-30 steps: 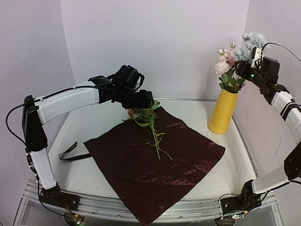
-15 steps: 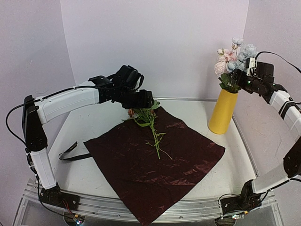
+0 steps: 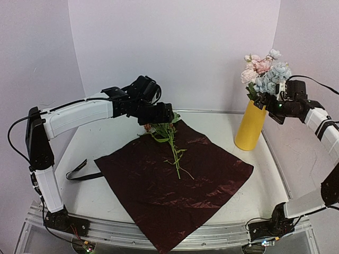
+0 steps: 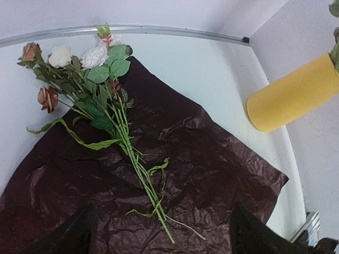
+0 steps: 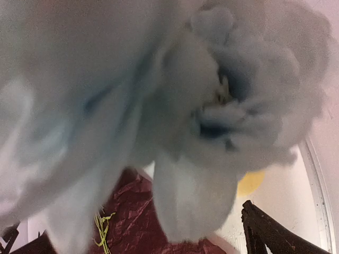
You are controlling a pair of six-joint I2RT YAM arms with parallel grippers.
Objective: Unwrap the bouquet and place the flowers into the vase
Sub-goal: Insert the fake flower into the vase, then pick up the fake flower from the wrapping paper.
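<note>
From above, the left gripper [image 3: 162,113] hovers over the heads of the loose flowers [image 3: 170,138]. Their stems trail away from it across the dark red wrap [image 3: 175,190], which is spread flat on the surface [image 3: 90,196]. A black ribbon [image 3: 79,169] lies off the wrap, back toward that arm's base. The right gripper [image 3: 267,101] sits just beside the neck of the yellow vase [image 3: 251,129]. The vase stands upright below it and holds a bunch of pink blooms [image 3: 264,70], with green leaves at the mouth.

Through the left wrist camera, that gripper's two dark fingers [image 4: 79,235] stand far apart with only wrap and stem ends between them, so it is open. Ahead of it, the rust-orange and white heads reach past the wrap's far corner onto bare surface. The vase's body shows off to its right.

Through the right wrist camera, a blurred pale blue flower [image 5: 212,106] fills nearly everything. One dark finger [image 5: 262,230] shows low right and a sliver low left, and the jaws hold the pale blue bunch between them. A patch of the vase's yellow shows beneath.
</note>
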